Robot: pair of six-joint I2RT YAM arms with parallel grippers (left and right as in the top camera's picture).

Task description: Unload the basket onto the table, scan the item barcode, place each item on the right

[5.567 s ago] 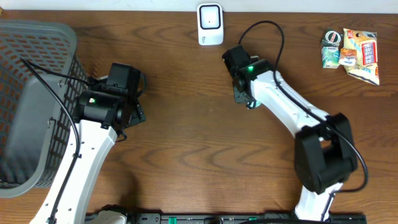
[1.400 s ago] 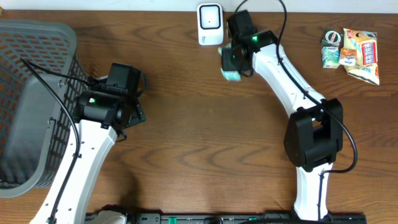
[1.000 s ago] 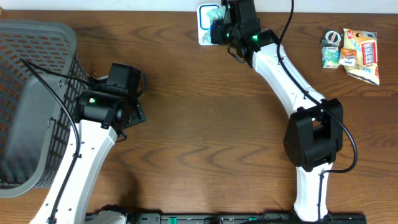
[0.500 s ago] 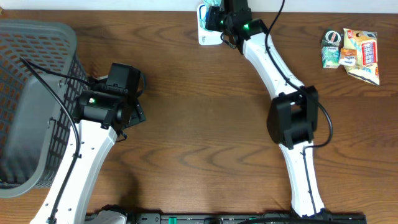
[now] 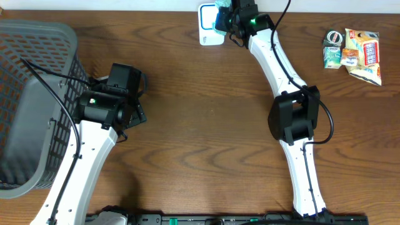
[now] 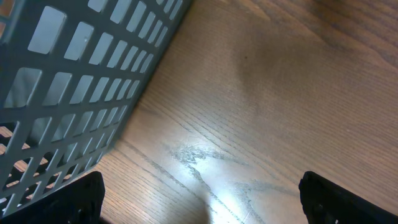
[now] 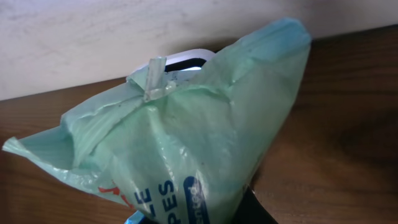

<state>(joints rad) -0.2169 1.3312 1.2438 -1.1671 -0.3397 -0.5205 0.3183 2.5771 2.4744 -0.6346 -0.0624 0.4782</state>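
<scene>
Right pincer (image 5: 227, 17) clamps green packet (image 7: 186, 143); lettering shows wrist-view only.

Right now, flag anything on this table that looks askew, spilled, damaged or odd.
Nothing is spilled or broken. The pale green plastic packet is crumpled in the right gripper, above the white box-shaped scanner. The colourful snack packets lie in a loose heap, far right.
</scene>
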